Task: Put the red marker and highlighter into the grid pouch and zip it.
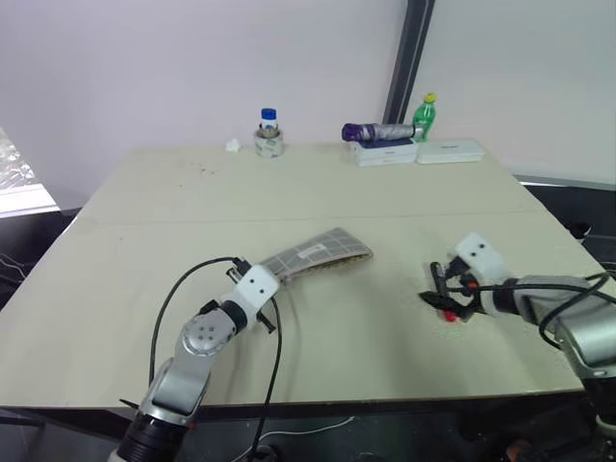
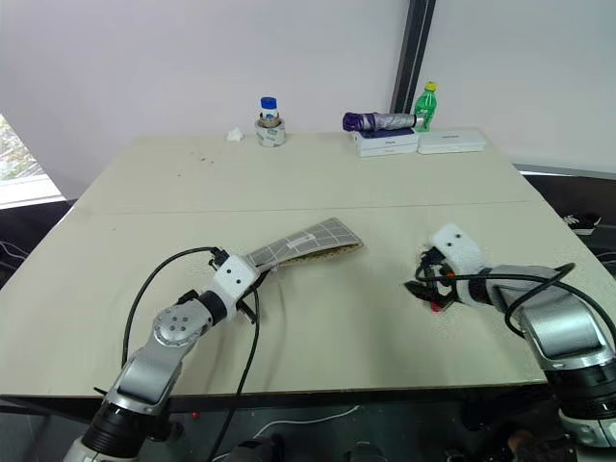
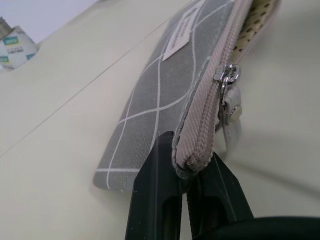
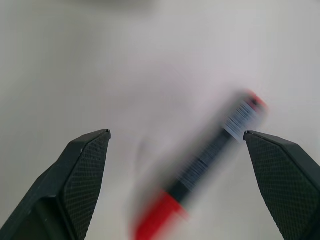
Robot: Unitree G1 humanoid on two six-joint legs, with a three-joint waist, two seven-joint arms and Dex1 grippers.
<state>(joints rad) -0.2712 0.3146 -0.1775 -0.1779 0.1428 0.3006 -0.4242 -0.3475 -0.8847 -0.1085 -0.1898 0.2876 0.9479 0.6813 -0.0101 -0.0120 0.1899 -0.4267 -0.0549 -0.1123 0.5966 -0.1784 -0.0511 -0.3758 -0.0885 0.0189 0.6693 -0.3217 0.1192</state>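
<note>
Left hand (image 1: 272, 292) pinches the corner of the grid pouch (image 1: 318, 253) mid-frame on the surface (image 1: 173, 221); soft fabric, it sags, mouth gaping. Right hand (image 4: 177, 145) spread wide over the red marker (image 4: 200, 175) at lower right: light, hard, slick barrel, likely to roll. I'd grip mid-barrel, crosswise.

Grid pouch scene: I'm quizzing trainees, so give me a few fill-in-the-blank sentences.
1. The left gripper is shut on a corner of the ____.
2. The right gripper is ____.
3. The red marker lies between the right gripper's ____.
4. The grid pouch has a white ____.

Missing words: grid pouch; open; fingers; label
</note>
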